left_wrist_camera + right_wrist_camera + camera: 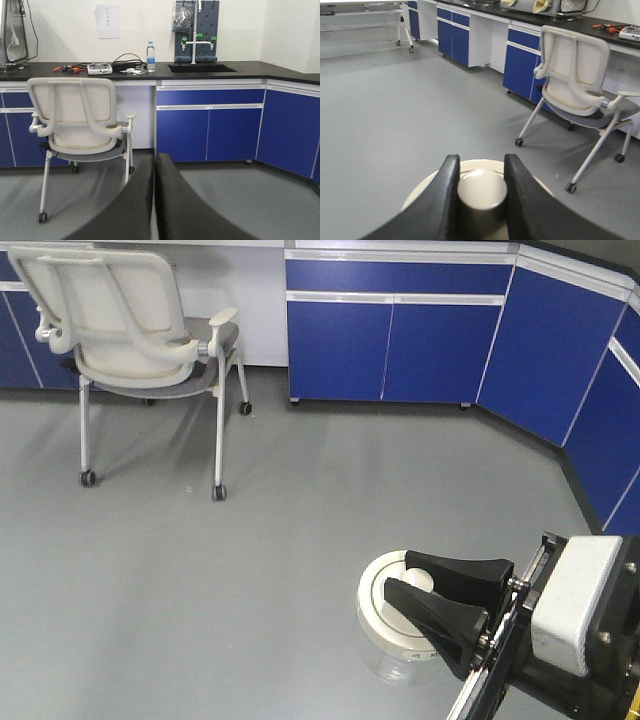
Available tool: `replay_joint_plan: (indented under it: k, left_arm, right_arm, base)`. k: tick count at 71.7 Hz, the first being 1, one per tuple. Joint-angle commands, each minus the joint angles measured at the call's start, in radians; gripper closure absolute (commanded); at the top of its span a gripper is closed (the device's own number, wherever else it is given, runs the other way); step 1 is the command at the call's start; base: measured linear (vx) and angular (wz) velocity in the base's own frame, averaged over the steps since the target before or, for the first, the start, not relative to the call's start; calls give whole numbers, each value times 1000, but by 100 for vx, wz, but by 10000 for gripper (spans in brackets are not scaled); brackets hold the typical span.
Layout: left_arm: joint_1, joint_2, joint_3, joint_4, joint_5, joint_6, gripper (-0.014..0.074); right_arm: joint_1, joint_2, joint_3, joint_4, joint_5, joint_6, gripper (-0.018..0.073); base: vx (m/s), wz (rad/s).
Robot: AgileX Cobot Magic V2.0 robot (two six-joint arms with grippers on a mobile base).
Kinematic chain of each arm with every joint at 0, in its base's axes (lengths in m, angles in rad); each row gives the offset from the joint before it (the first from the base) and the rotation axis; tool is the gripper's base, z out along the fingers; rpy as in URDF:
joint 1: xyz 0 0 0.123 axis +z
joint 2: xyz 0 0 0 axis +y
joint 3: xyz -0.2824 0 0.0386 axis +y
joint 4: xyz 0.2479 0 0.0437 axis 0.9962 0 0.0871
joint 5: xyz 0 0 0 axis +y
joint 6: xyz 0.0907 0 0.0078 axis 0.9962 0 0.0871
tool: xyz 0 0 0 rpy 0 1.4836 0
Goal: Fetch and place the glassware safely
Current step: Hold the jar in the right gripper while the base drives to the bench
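2 arms and 1 jar over a grey floor (250,570). Right tool (398,577) is clenched on the knob (481,192) at the centre of the round off-white lid (375,615), with 1 black finger (442,195) pressed to each side of it. The clear glass jar (385,668) shows under the lid at the lower right of the front view; whether it touches the floor cannot be told. Left tool (155,165) is closed on nothing, its 2 fingers touching along their length. Background: a white chair (140,330) on castors stands before blue cabinets (400,340). The black worktop (260,67) above them carries a water bottle (150,56) near a sink (200,68), behind which rise a tap (194,47) with green handles and a dark pegboard (207,25). A sheet of paper (108,21) on the wall bears print too small to read; the bottle label is likewise unreadable.
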Motion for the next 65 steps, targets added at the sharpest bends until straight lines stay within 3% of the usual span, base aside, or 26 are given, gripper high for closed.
replay_joint_plan:
  k: [1,24,65]
  left_arm:
    - [-8,12,-26,-8,-70,-6,603]
    - [-8,12,-26,-8,-70,-6,603]
    - [-8,12,-26,-8,-70,-6,603]
  right_arm:
    - [-3,-8,-32,29,-78,-6,560]
    - [-3,-8,-32,29,-78,-6,560]
    - [-3,-8,-32,29,-78,-6,560]
  base:
    - [62,-4]
    - [57,-24]
    - [43,-68]
